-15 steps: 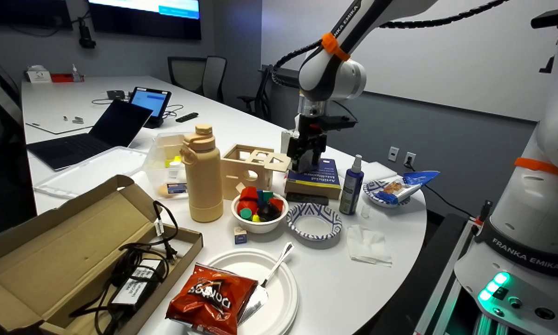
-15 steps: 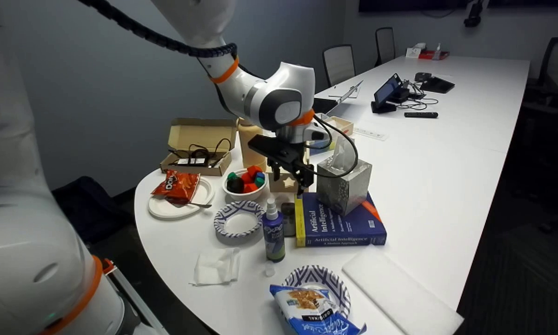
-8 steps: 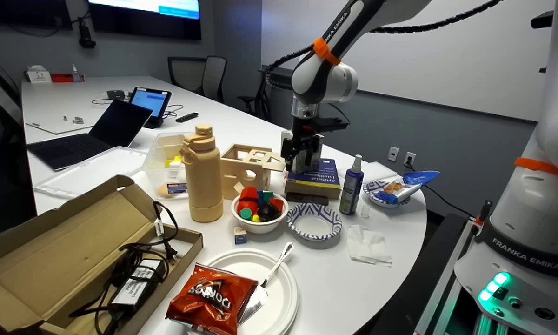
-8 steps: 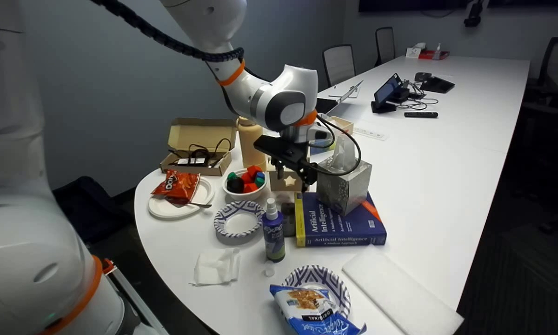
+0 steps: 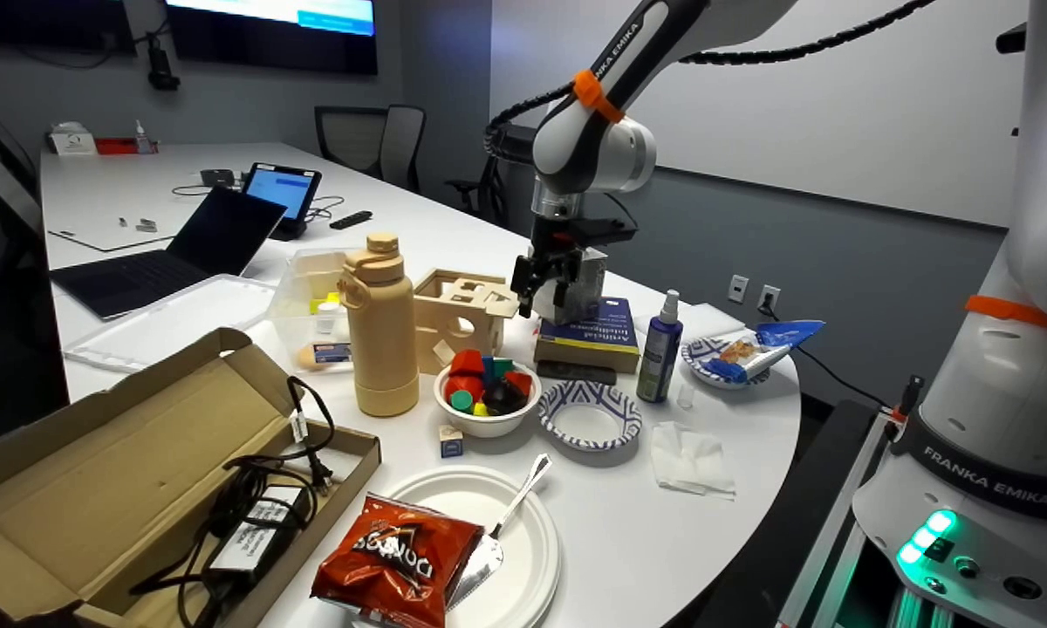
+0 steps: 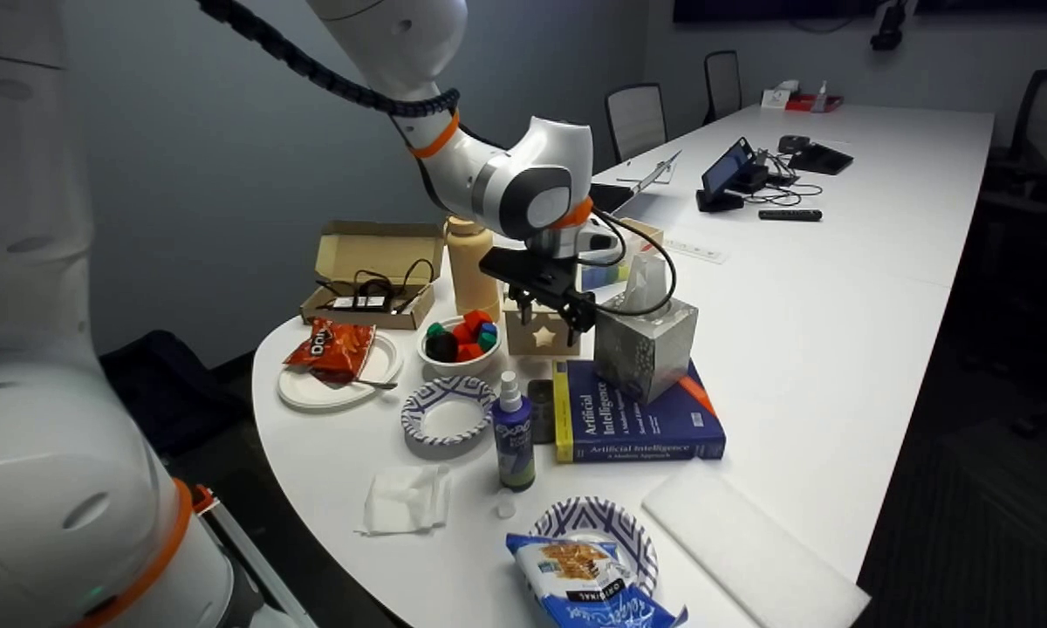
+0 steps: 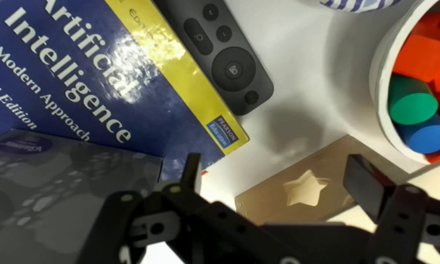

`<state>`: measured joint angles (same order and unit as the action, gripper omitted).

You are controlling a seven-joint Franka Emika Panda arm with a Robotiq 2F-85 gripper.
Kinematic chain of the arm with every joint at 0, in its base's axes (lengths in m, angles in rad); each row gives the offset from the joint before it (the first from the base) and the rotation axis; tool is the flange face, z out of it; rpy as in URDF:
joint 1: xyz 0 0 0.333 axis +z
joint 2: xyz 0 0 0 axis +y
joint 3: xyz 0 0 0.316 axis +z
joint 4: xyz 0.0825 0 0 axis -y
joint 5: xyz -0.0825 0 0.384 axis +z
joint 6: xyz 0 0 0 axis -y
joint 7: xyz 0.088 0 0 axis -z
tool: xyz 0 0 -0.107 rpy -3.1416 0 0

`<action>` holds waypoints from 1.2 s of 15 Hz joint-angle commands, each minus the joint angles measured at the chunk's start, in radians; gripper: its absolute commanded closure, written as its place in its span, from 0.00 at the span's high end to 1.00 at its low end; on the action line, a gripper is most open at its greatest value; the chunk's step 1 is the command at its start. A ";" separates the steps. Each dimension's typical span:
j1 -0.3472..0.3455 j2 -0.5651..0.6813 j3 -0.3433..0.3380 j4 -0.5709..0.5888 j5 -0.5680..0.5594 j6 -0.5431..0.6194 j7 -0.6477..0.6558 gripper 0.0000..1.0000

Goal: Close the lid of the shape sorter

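The shape sorter is a pale wooden box with cut-out holes, seen in both exterior views [image 5: 434, 338] [image 6: 522, 344]. Its star-hole side [image 7: 264, 198] faces the wrist camera. The lid [image 5: 497, 302], a thin pale panel with holes, lies aslant at the box top and sticks out toward my gripper; the box top behind it is open. My gripper [image 5: 541, 301] is open, with nothing between its fingers; it also shows in an exterior view [image 6: 548, 330] and in the wrist view [image 7: 274, 161]. One finger is at the lid's outer edge; contact is hard to tell.
A silver tissue box [image 6: 650, 344] stands on a blue book [image 6: 637, 427] close beside the gripper. A tall tan bottle [image 5: 384, 336] and a white bowl of colored blocks [image 5: 489, 423] stand near the sorter. A spray bottle [image 5: 660, 349] and a patterned bowl [image 5: 589, 417] are nearer the robot.
My gripper has moved left in an exterior view, toward the sorter, staying open. The lid's outer edge has moved the same way and sticks out less. The box has shifted slightly.
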<state>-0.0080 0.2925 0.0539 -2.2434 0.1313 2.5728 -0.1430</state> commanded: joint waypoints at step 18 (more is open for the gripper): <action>-0.009 0.076 0.056 0.132 0.000 -0.021 -0.060 1.00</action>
<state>-0.0081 0.3576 0.1077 -2.1410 0.1313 2.5887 -0.1899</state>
